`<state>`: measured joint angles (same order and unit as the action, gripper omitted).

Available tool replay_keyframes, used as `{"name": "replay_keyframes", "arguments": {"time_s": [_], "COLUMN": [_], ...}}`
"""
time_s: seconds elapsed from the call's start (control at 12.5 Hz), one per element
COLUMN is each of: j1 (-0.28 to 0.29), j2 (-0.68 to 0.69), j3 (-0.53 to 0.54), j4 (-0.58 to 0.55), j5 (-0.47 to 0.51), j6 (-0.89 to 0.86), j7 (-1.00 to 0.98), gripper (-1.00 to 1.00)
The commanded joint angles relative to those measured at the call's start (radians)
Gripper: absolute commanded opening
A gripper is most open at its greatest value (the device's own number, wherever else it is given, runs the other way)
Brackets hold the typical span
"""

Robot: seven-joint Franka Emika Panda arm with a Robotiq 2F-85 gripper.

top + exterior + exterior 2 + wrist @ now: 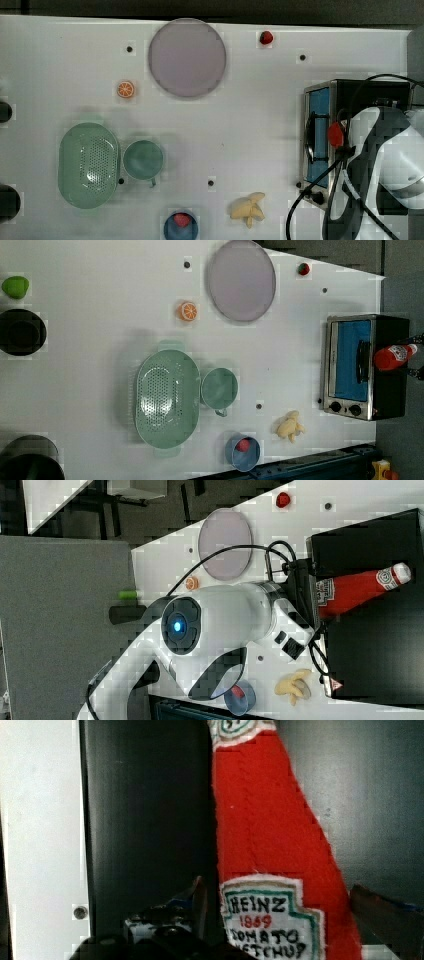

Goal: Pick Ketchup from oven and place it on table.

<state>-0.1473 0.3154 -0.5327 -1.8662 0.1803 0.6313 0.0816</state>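
The ketchup (357, 589) lies on top of the oven (360, 365), which stands on the tabletop (250, 125). The claw (277, 912) is wide open, fingers (200, 900) flanking the bottle, gripping nothing.

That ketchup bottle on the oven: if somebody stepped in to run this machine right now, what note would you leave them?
Gripper: open, jaws either side of the ketchup bottle, not yet closed on it.
Ketchup bottle: lying on the oven's black top.
Oven: door closed, at the table's edge, on the top view's right.
Done: the approach to the bottle.
Left: close on it, lift it off, set it on bare table, perhaps between the banana and the lilac plate.
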Motion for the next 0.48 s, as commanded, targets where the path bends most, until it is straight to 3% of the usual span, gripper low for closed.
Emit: {"name": "replay_keyframes", "arguments": {"time_s": [0.08, 0.32, 0.48], "j1": [0.004, 0.004, 0.004], "j2": [0.013, 0.011, 0.009], "j3": [-0.003, -0.003, -0.005], "j4": [-0.001, -0.008, -0.005], "j5": [0.010, 0.010, 0.010], "j6": [-0.011, 0.004, 0.003], "j7": [0.012, 0.012, 0.012], "gripper": [0.91, 0.27, 0.27]}}
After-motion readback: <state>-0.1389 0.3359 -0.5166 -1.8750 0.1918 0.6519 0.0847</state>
